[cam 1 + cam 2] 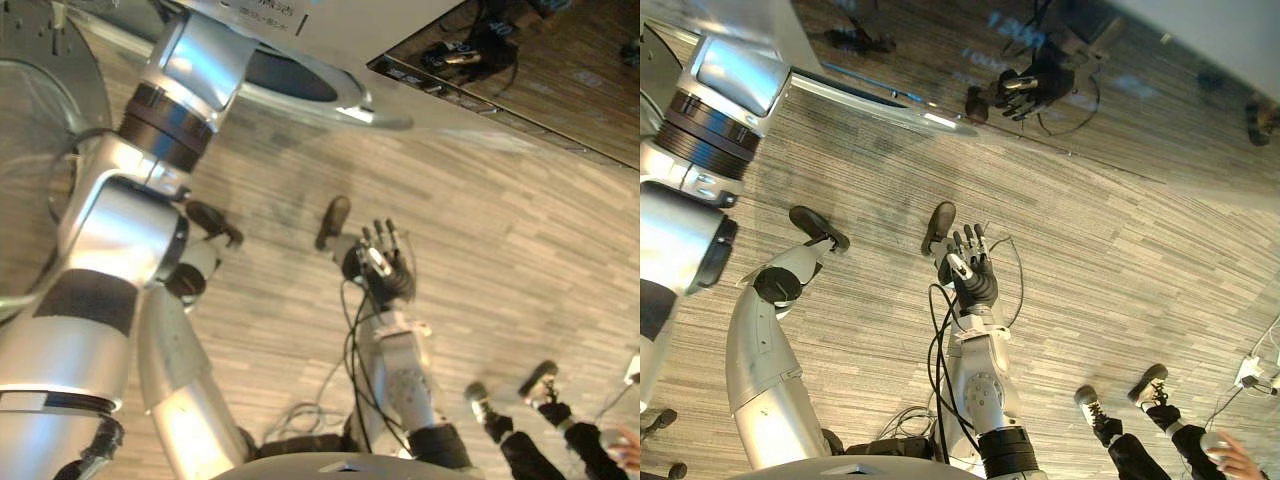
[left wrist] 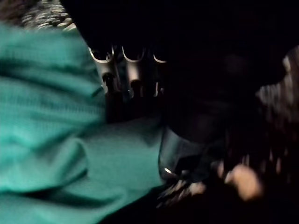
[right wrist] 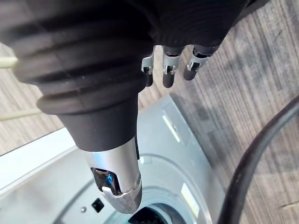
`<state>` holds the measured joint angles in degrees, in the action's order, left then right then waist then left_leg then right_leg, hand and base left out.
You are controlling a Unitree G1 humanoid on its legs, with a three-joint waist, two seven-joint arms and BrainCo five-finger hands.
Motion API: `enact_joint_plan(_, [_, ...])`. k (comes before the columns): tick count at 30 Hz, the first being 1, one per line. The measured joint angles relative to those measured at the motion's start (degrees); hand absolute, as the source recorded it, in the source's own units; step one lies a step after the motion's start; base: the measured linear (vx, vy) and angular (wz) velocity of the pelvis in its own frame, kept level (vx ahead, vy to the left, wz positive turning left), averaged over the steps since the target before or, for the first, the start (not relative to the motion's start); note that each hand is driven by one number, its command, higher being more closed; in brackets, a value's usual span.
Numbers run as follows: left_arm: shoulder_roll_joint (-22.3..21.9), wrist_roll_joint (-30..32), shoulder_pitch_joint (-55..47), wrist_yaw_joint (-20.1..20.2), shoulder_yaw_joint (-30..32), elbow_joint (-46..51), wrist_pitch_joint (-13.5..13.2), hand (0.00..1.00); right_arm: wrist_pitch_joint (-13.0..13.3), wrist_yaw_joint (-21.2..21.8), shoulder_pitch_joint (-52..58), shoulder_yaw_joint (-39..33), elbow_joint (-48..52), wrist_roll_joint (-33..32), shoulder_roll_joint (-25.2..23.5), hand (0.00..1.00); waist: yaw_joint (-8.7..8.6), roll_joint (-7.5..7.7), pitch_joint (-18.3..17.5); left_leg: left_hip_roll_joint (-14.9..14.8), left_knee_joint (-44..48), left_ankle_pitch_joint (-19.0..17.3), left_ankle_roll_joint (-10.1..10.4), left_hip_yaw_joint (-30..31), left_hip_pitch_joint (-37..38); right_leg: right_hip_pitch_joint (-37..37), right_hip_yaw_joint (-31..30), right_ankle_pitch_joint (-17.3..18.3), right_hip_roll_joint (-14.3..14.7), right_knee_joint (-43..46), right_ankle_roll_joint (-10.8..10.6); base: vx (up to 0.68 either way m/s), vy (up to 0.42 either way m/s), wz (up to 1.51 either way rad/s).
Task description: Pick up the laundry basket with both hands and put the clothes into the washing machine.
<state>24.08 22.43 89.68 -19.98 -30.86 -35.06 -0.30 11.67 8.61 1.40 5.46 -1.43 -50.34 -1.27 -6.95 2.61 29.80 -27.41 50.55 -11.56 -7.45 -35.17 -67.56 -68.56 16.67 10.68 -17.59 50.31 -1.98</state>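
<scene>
Clothes (image 2: 51, 140): where are they?

Your left wrist view has them teal and bunched in a dark space, touching your left hand (image 2: 133, 77). Their folds run crosswise to it. Whether that hand grips them, you cannot tell.

And your right wrist view?

Your right hand (image 3: 169, 74) holds nothing, its fingers (image 3: 194, 65) relaxed and side by side, with the washing machine (image 3: 60, 172) past them.

The eye views?

Your left arm (image 1: 185, 90) runs up to the machine's dark opening (image 1: 290, 75). Your right hand is over the wooden floor (image 1: 1120, 260), with a person's shoes (image 1: 1090, 402) well apart from it. Print on the machine is too small to read.
</scene>
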Motion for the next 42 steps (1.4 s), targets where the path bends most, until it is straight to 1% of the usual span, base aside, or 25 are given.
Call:
enact_joint_plan(1, [1.23,6.76,-0.27,0.73,-0.96,0.00,0.47,0.00,0.10,0.74,0.06,-0.01,-0.05,-1.17,0.04,0.00,-0.14,0.00,0.00,0.00,-0.02,0.00,-0.01,0.00,0.03,0.09,0.02,-0.03,0.00,-0.08,-0.04,0.00,0.000,0.00])
enact_joint_plan(2, [2.13,10.55,-0.69,1.20,-1.40,0.02,0.55,0.00,0.20,1.10,0.17,0.00,-0.07,-1.58,0.05,0.00,-0.20,0.00,0.00,0.00,-0.03,-0.01,-0.02,0.00,0.12,0.19,0.03,-0.03,0.00,-0.12,-0.04,0.00,0.000,0.00])
enact_joint_plan(4, [4.20,20.92,-3.93,3.21,-3.43,0.06,0.76,0.00,0.65,1.49,1.27,0.04,0.02,-3.70,0.19,0.00,-0.13,0.02,-0.01,0.02,-0.45,-0.01,-0.02,-0.03,1.01,1.00,0.05,-0.03,-0.01,-0.49,-0.05,0.00,0.000,0.00])
enact_joint_plan(7, [3.76,26.32,-10.98,4.78,-5.64,0.10,0.45,0.00,0.84,2.65,2.55,0.09,0.21,-4.48,1.04,0.00,-0.03,0.02,-0.01,0.10,-1.26,0.05,0.05,-0.61,2.54,2.04,0.05,-0.03,0.12,-0.88,-0.05,0.00,-0.006,-0.01])
enact_joint_plan(9, [2.36,27.32,-15.84,6.13,-5.35,-0.89,0.20,0.00,0.90,2.87,3.02,0.10,0.21,-4.48,2.02,0.00,-0.04,0.02,-0.01,0.20,-1.87,0.35,0.30,-0.73,3.00,2.47,0.08,-0.03,0.43,-1.14,-0.04,0.00,-0.010,-0.02])
enact_joint_plan(10, [0.87,27.32,-17.72,6.71,-4.72,-2.38,0.29,0.00,1.05,2.90,3.30,0.02,0.27,-4.45,2.43,0.00,-0.01,0.02,-0.01,0.20,-2.06,0.57,0.33,-0.66,3.01,2.52,0.22,-0.02,0.53,-1.09,-0.03,-0.02,-0.031,0.05])
enact_joint_plan(12, [-1.47,27.02,-19.76,7.06,0.10,-3.55,0.49,0.00,1.10,2.85,3.33,-0.06,0.28,-4.41,2.72,0.00,-0.07,0.02,-0.01,0.53,-2.75,1.14,0.34,-0.67,3.11,2.52,0.33,-0.01,0.52,-1.13,-0.01,-0.02,-0.034,0.08])
enact_joint_plan(14, [-4.59,22.25,-19.93,6.97,10.73,-4.53,3.15,0.00,1.08,2.47,3.46,-0.13,0.15,-3.91,2.73,0.00,0.02,0.04,0.00,0.73,-3.39,1.91,0.28,-0.42,3.31,2.92,0.66,-0.02,0.51,-1.12,0.17,-0.04,-0.034,0.10])
enact_joint_plan(15, [-5.11,19.93,-19.92,6.71,13.45,-4.37,3.84,0.00,1.06,2.39,3.48,-0.15,0.06,-3.64,2.72,0.00,-0.04,0.04,0.00,0.87,-3.65,2.15,0.32,-0.29,3.42,3.14,0.84,0.01,0.45,-1.17,0.25,-0.05,-0.032,0.11])
enact_joint_plan(16, [-6.00,15.94,-19.94,6.08,18.12,-4.32,4.83,0.00,0.97,2.10,3.48,-0.13,-0.30,-3.24,2.72,0.00,-0.05,0.03,0.00,0.90,-3.90,2.52,0.43,0.22,3.56,3.76,1.34,0.06,0.46,-1.27,0.41,-0.04,-0.026,0.13])
enact_joint_plan(17, [-6.60,12.03,-19.94,5.22,20.71,-4.28,5.27,0.00,0.93,1.80,3.48,-0.11,-0.65,-3.22,2.68,0.00,-0.02,0.03,0.00,1.00,-4.17,2.69,0.76,0.66,3.68,4.25,1.70,0.20,0.44,-1.42,0.62,-0.07,-0.042,0.26])
enact_joint_plan(18, [-7.35,5.71,-20.02,3.60,24.46,-3.70,5.49,0.00,0.93,0.88,3.48,-0.24,-1.07,-3.17,2.65,0.00,0.21,0.04,0.00,1.76,-5.40,3.23,1.37,1.18,3.87,4.85,2.51,0.41,-0.04,-1.73,0.93,-0.07,-0.046,0.29])
enact_joint_plan(20, [-7.75,1.89,-20.28,2.54,26.28,-3.22,5.45,0.00,0.90,0.62,3.48,-0.65,-1.31,-2.94,2.62,0.00,0.54,0.04,0.00,2.11,-6.17,3.91,1.42,1.36,3.87,5.06,2.93,0.48,-0.24,-1.89,1.04,-0.05,-0.041,0.25])
enact_joint_plan(21, [-7.88,-3.00,-22.13,1.10,27.70,-1.05,5.35,0.00,0.91,0.29,3.47,-1.14,-1.48,-1.14,2.33,0.00,0.76,0.05,0.01,2.63,-7.00,4.53,1.47,1.63,3.89,5.22,3.13,0.56,-0.42,-1.97,1.14,-0.04,-0.039,0.19])
enact_joint_plan(22, [-7.96,-4.82,-24.18,0.56,28.43,1.24,5.29,0.00,0.93,-0.04,3.35,-1.21,-1.68,-0.75,2.19,0.00,0.80,0.05,0.01,2.89,-7.40,4.85,1.44,1.80,4.00,5.43,3.32,0.57,-0.59,-2.05,1.15,-0.05,-0.046,0.19])
enact_joint_plan(27, [-11.54,-10.62,-37.68,-0.61,28.52,12.60,3.95,0.00,0.93,-1.74,2.81,-2.88,-3.94,1.29,1.69,0.00,2.04,0.05,0.01,4.06,-8.73,5.87,1.01,2.42,5.77,7.75,4.57,0.83,-1.36,-2.01,1.39,-0.01,-0.040,0.15])
enact_joint_plan(30, [-15.93,-12.66,-48.18,-0.50,29.41,17.22,3.34,0.00,0.57,-2.16,2.01,-4.05,-6.32,1.46,1.63,0.00,3.16,0.01,-0.01,4.90,-9.85,6.15,1.44,2.69,7.82,9.95,5.01,1.18,-1.95,-2.34,1.40,-0.01,-0.063,0.14])
enact_joint_plan(31, [-18.02,-14.13,-52.74,-0.28,30.69,18.35,3.30,0.00,0.06,-3.41,1.42,-4.17,-7.29,3.38,1.67,0.00,3.41,-0.01,-0.03,4.93,-9.93,6.16,1.49,3.09,8.76,11.32,5.49,1.40,-2.02,-2.50,1.47,-0.01,-0.078,0.12])
enact_joint_plan(33, [-20.02,-16.04,-58.81,0.69,30.69,18.78,2.88,0.00,-0.92,-4.23,0.73,-4.91,-9.53,4.62,1.39,0.00,3.80,-0.01,-0.18,5.20,-10.32,6.29,1.71,3.72,10.41,13.73,6.15,1.98,-2.06,-2.74,1.48,-0.01,-0.094,0.17])
enact_joint_plan(35, [-21.80,-19.50,-66.86,3.56,29.86,19.76,2.26,0.00,-2.25,-4.74,0.39,-5.29,-12.20,6.14,1.17,0.00,4.15,-0.04,-0.29,5.89,-11.45,6.55,2.11,3.97,14.18,17.82,6.62,2.61,-2.17,-3.53,1.45,-0.01,-0.118,0.17])
enact_joint_plan(36, [-22.01,-20.62,-69.10,4.27,29.32,20.34,2.04,0.00,-2.35,-5.18,0.41,-5.33,-13.34,6.63,1.17,0.00,4.19,-0.15,-0.91,5.90,-11.61,6.47,2.23,4.11,14.92,18.78,6.84,2.70,-2.08,-3.96,1.44,0.00,-0.142,0.04])
enact_joint_plan(37, [-22.17,-22.79,-74.02,6.14,27.59,21.05,0.84,0.00,-2.92,-6.02,1.05,-5.72,-15.90,8.07,1.21,0.00,4.40,-0.36,-4.73,5.95,-12.05,6.39,2.47,4.15,14.80,18.94,7.18,3.02,-1.85,-4.83,1.11,0.02,-0.127,0.02])
enact_joint_plan(38, [-22.23,-24.49,-77.15,8.04,25.38,21.02,-0.02,0.00,-3.29,-6.65,1.61,-6.40,-17.57,8.38,1.28,0.00,4.71,-0.92,-6.50,6.21,-12.88,6.44,2.63,4.22,16.39,20.97,7.50,2.92,-1.50,-6.16,0.85,0.03,-0.119,0.02])
enact_joint_plan(40, [-22.29,-26.01,-80.54,10.39,23.29,21.05,-1.06,0.00,-3.49,-7.39,2.65,-6.61,-19.15,10.49,1.23,0.00,5.19,-1.03,-7.21,6.91,-14.65,6.49,3.05,3.92,20.82,25.57,7.59,2.34,-0.97,-8.60,0.35,0.04,-0.056,0.03])
enact_joint_plan(42, [-22.20,-26.95,-83.94,11.92,21.27,21.04,-1.49,0.00,-3.66,-7.98,4.74,-6.51,-20.38,12.27,1.03,0.00,5.48,-1.35,-9.47,7.72,-16.59,6.49,3.43,3.46,24.42,29.39,7.76,1.46,-0.43,-11.58,-0.23,0.08,-0.045,-0.03])
